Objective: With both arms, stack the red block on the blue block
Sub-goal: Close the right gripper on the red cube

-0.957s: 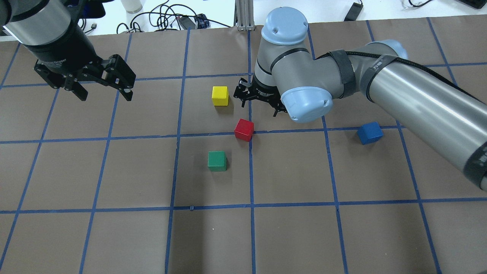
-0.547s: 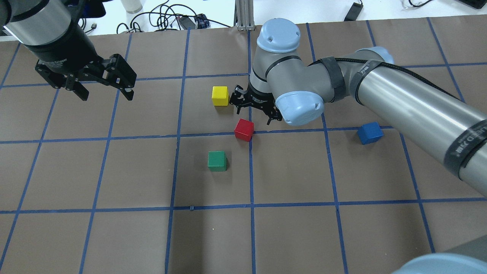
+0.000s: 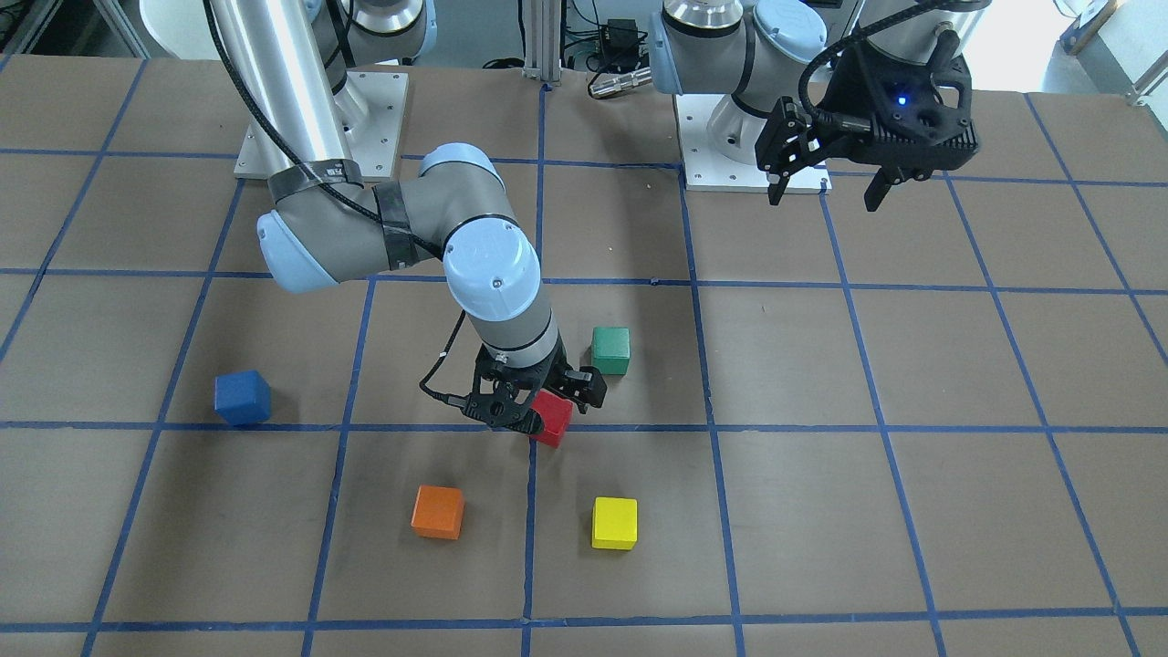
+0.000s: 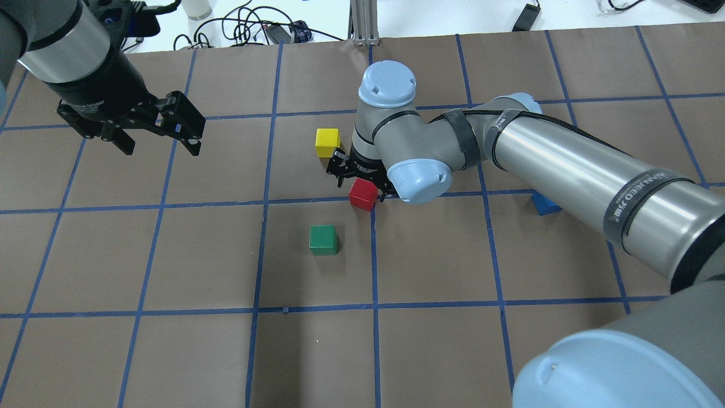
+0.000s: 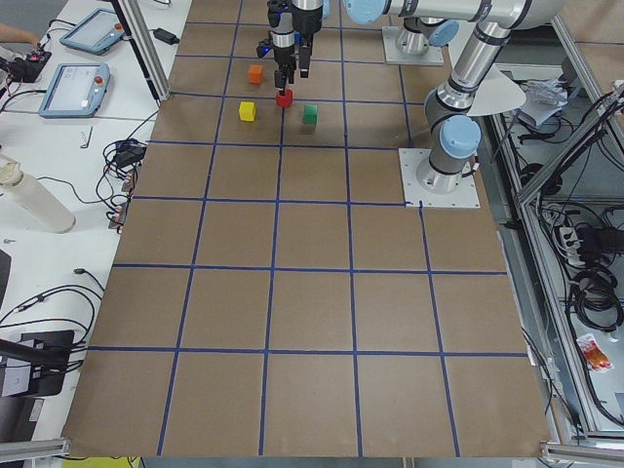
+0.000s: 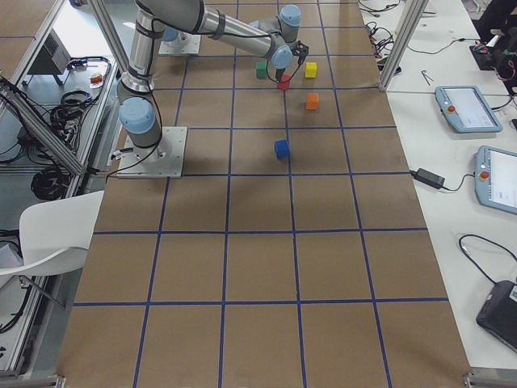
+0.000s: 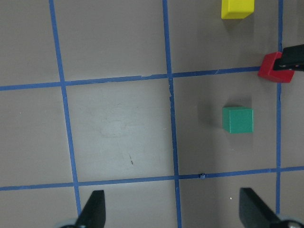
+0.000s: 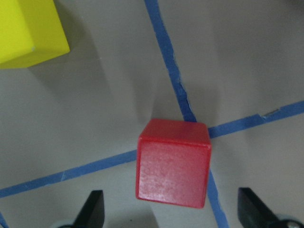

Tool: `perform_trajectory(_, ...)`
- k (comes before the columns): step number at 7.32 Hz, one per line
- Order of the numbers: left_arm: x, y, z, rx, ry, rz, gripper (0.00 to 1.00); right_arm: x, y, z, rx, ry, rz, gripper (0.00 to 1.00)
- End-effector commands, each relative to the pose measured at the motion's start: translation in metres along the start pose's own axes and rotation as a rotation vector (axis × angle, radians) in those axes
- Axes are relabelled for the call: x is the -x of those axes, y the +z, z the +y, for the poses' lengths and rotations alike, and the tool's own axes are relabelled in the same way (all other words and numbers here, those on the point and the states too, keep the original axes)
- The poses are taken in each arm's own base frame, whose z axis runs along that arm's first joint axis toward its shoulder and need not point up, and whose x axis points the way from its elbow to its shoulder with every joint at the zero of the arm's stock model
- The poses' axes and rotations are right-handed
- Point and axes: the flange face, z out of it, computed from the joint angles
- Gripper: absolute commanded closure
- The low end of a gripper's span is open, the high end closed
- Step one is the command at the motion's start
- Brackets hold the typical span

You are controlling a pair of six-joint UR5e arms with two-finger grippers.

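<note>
The red block [image 4: 363, 194] sits on a blue tape crossing near the table's middle. My right gripper [image 4: 361, 184] is open and low over it, one finger on each side and a gap at each. The right wrist view shows the red block [image 8: 173, 170] between the fingertips of the right gripper [image 8: 173, 214]. The blue block [image 3: 242, 398] stands alone on the robot's right; in the overhead view the blue block [image 4: 545, 204] is partly hidden by the right arm. My left gripper [image 4: 160, 144] is open, empty and held high at the far left.
A yellow cube [image 4: 327, 141] stands just beyond the right gripper, and a green cube [image 4: 323, 239] just nearer than the red block. An orange cube [image 3: 437, 511] lies on the far side, hidden by the arm in the overhead view. The arm base plates [image 3: 383, 100] are at the robot's edge.
My right gripper has moved left and towards the robot and come down over the red block, its fingers now either side of it. The left gripper has barely moved.
</note>
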Motion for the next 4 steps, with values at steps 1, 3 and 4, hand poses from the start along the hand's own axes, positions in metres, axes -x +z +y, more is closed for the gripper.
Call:
perform_trajectory(1,0.0,0.006,0.002,-0.035,-0.005,-0.004,0.0,0.0,0.015,-0.001,0.015,0.006,0.013,0.0)
perform_trajectory(3,0.0,0.007,0.003,-0.032,-0.005,-0.005,0.0,0.002,0.018,-0.007,0.007,0.008,0.016,0.13)
perform_trajectory(4,0.0,0.006,0.002,-0.034,-0.004,-0.008,0.0,0.009,0.014,-0.014,-0.002,0.031,0.003,0.53)
